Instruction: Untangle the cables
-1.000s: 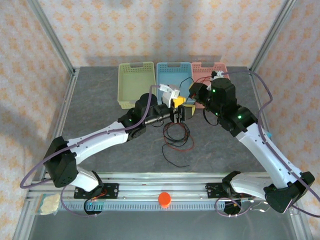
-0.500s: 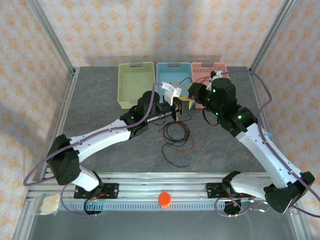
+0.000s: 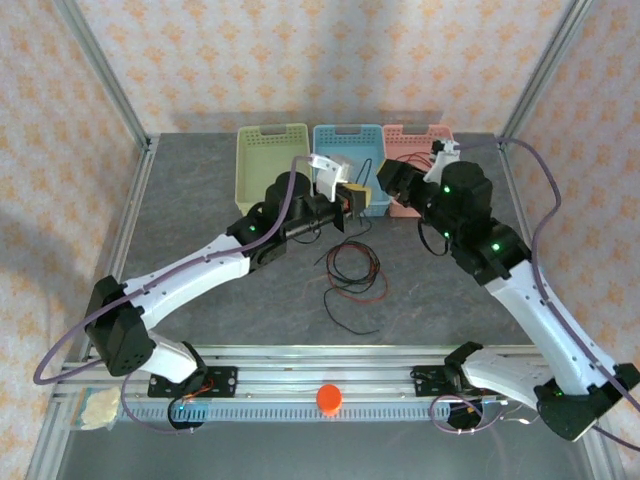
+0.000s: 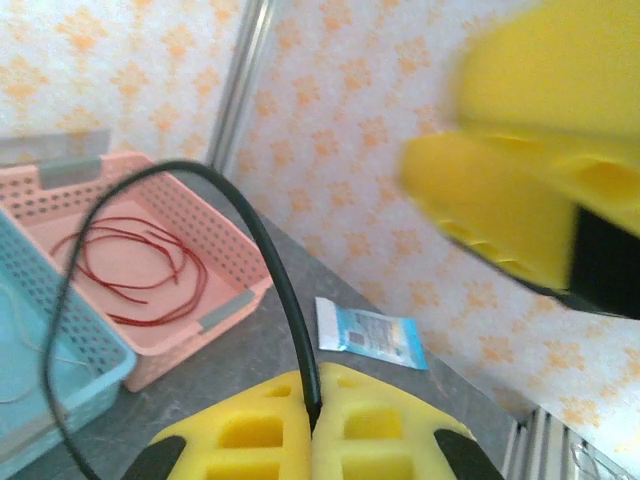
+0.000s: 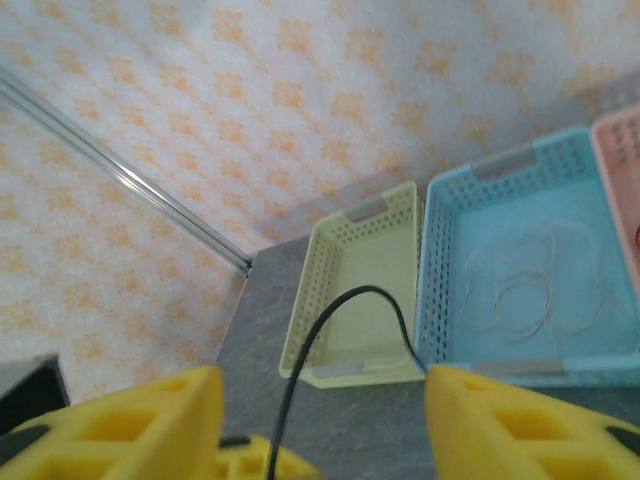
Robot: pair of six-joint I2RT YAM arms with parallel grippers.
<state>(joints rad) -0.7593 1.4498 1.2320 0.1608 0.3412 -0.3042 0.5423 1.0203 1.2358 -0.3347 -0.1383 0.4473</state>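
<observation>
Cables (image 3: pixel 355 270) lie mostly as a red-and-black tangle on the bench (image 3: pixel 200 180) between my arms, and I keep one black cable (image 4: pixel 285 290) clenched in the left pincer (image 4: pixel 315 420), probably to draw it free, while the right pincer (image 5: pixel 320 400) gapes released around it.

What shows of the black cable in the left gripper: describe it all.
The black cable is thin, smooth and round, like rubber-coated wire. The left gripper is shut on it, its yellow fingers pinching it from both sides. From the pinch it rises clear of the table, arches over in front of the pink basket and drops out of the wrist picture at the lower left. I cannot see either end.
</observation>
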